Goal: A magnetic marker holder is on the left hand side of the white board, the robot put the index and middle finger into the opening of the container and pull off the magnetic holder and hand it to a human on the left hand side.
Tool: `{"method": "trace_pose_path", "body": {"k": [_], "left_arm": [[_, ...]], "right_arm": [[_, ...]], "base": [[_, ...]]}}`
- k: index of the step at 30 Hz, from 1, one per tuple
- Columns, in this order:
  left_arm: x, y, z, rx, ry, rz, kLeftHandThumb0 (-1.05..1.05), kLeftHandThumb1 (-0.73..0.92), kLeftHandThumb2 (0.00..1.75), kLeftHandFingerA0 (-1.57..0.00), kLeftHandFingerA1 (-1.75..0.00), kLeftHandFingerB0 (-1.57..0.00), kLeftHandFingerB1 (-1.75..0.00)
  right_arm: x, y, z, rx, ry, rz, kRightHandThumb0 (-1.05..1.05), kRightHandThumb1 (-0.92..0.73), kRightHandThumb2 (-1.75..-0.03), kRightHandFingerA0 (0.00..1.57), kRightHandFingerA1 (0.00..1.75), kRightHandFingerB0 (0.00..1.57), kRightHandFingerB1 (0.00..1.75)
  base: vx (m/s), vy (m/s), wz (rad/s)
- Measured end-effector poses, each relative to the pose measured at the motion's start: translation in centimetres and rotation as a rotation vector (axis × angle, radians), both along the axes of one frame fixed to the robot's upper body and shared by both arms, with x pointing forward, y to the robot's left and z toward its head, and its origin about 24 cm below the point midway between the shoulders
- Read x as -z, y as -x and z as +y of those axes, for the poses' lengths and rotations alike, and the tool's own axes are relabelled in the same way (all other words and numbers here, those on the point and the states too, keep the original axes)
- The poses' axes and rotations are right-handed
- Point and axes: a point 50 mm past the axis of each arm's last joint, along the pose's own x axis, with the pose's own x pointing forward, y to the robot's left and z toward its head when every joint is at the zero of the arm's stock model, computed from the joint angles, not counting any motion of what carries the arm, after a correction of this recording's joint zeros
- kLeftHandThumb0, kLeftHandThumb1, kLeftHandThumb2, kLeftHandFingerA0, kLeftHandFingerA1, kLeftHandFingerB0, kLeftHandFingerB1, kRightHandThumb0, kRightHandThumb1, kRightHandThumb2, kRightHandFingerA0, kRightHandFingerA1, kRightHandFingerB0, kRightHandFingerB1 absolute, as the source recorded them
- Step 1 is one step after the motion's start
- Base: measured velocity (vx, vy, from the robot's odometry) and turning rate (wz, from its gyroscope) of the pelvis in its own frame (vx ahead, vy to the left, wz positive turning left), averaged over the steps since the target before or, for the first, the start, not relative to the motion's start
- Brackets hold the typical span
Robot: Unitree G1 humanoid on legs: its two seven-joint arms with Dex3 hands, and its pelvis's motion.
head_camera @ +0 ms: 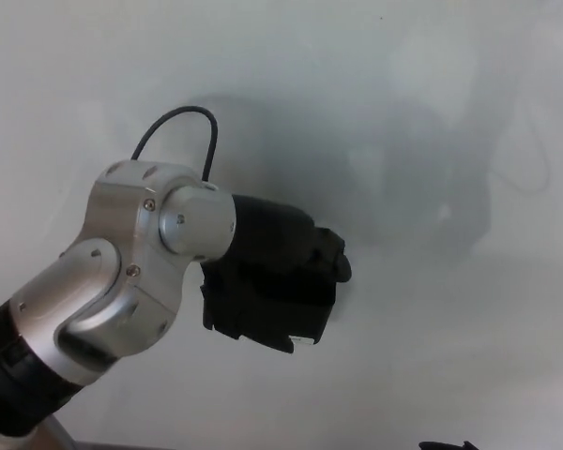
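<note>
Surroundings noted: dark object at bottom edge, grey strip at lower left.

A small black jagged-topped object protrudes at the bottom edge, right of centre, mostly cut off; identity cannot be determined. A narrow dark grey horizontal strip runs along the bottom edge at lower left.
</note>
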Motion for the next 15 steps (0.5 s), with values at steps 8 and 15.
{"method": "trace_pose_path", "body": {"k": [8,15], "left_arm": [[1.4,0.0,0.7,-0.051,-0.014,0.097,-0.66,0.54,0.87,0.0,-0.21,0.0,-0.18],[1.8,-0.2,1.0,-0.075,-0.016,0.101,-0.71,0.55,0.88,0.0,-0.18,-0.05,-0.25]], "right_arm": [[0.0,-0.1,0.0,0.0,0.0,-0.002,-0.46,-0.63,-0.59,0.85,0.67,0.5,0.58],[0.0,-0.1,0.0,0.0,0.0,-0.003,-0.48,-0.63,-0.59,0.85,0.65,0.5,0.55]], "base": [[0.0,0.0,0.0],[0.0,0.0,0.0]]}}
